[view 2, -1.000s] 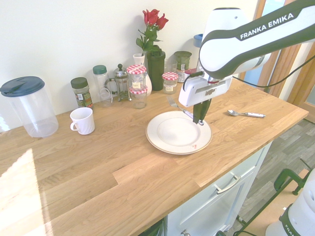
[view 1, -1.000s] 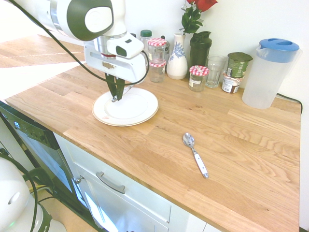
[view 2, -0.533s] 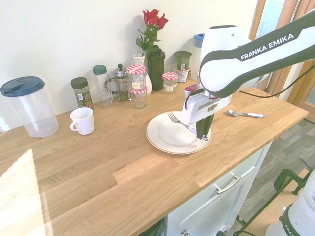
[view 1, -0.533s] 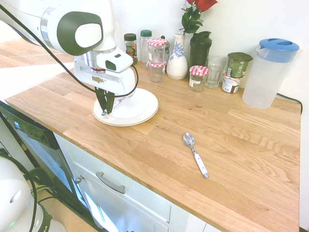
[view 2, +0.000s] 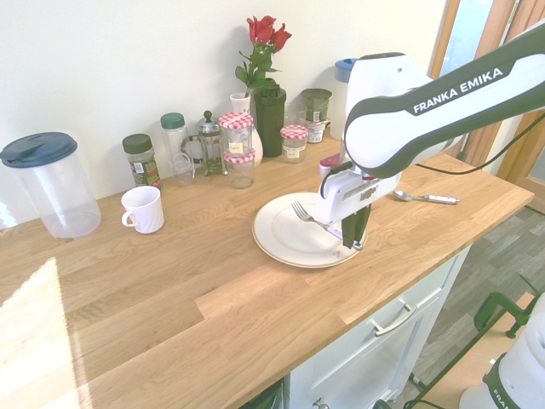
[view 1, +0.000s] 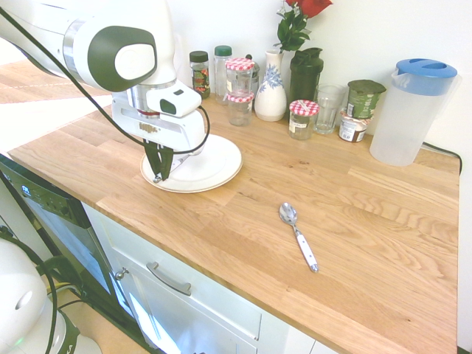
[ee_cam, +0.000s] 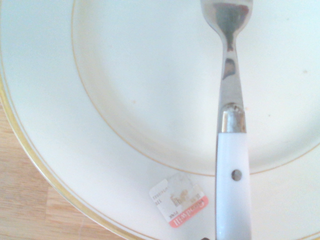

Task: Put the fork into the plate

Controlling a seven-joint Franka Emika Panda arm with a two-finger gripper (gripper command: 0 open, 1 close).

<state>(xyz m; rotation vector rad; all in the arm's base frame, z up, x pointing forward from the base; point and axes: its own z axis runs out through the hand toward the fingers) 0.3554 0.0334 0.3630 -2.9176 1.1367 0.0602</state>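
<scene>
The round white plate lies on the wooden counter near its front edge. My gripper is shut on the white handle of the fork, low over the plate's rim on the side nearest the counter edge. The fork slants over the plate with its tines pointing across the middle. In the wrist view the fork runs from its riveted white handle up to the tines above the plate, which has a small sticker on its rim.
A white-handled spoon lies apart on the counter. Along the wall stand jars, a vase with a rose, a clear pitcher and a white mug.
My gripper has carried the fork a short way toward the counter's front edge and come down lower. The fork stays gripped.
</scene>
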